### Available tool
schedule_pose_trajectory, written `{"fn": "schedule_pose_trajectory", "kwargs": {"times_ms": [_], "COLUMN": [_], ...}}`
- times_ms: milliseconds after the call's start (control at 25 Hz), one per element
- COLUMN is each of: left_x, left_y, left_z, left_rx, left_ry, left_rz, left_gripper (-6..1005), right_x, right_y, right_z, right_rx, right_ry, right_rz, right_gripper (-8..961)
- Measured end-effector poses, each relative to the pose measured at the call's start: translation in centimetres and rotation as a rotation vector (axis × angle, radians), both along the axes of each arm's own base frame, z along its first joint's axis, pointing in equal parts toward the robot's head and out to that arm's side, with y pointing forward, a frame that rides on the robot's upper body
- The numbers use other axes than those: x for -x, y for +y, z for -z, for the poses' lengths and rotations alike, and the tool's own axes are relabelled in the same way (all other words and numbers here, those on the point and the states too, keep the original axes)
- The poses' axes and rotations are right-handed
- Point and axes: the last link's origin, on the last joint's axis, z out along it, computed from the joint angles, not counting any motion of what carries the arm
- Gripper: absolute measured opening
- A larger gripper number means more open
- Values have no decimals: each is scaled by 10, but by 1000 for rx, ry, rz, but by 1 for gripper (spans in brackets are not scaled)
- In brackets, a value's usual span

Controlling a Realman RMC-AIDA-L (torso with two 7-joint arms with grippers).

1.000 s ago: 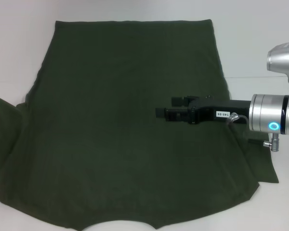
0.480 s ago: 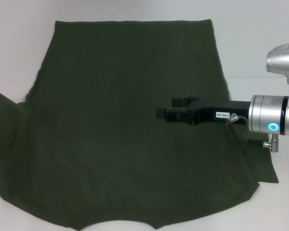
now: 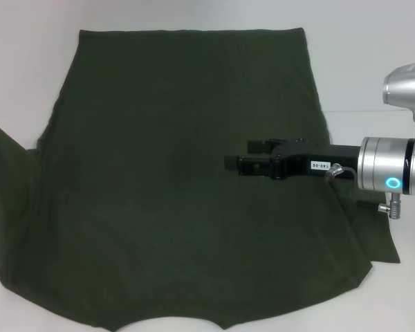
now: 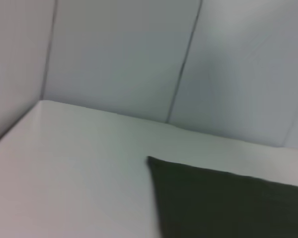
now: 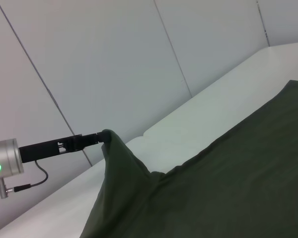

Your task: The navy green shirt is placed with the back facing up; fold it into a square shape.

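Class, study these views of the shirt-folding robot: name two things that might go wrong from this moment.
The left gripper holds up the navy green shirt by one sleeve only; it may slip or bunch. The right gripper hovers over the cloth and might snag it.

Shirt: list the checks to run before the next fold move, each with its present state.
1. Plain side of shirt up: ok, no letters show.
2. Left tool holds cloth: ok, the left sleeve hangs raised from it.
3. Right tool out of the fold's path: probably not ok, it sits over the shirt's right half.
4. Right tool touching cloth: no.
5. Right sleeve flat on table: ok.
6. Collar edge flat: ok, it shows at the bottom of the head view.
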Motion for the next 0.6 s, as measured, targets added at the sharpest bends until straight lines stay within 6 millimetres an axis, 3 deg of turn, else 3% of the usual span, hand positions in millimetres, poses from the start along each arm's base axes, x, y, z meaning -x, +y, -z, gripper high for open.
{"fn": "schedule_pose_trajectory", "kwargs": {"times_ms": [320,600], "left_x": [-11,-47], "left_y": [-16,-22], "left_z": [11,48], "left_rx": [82,223], "left_ry": [-104,-209], "left_rz": [91,251], "left_gripper": [28,28], "right_x": [1,1], "right_y": [-1,-1], "right_z": [1,1], "right_rx": [8,9], "right_ry": [1,2], "right_rz": [-5,-5], "right_gripper": [853,852]}}
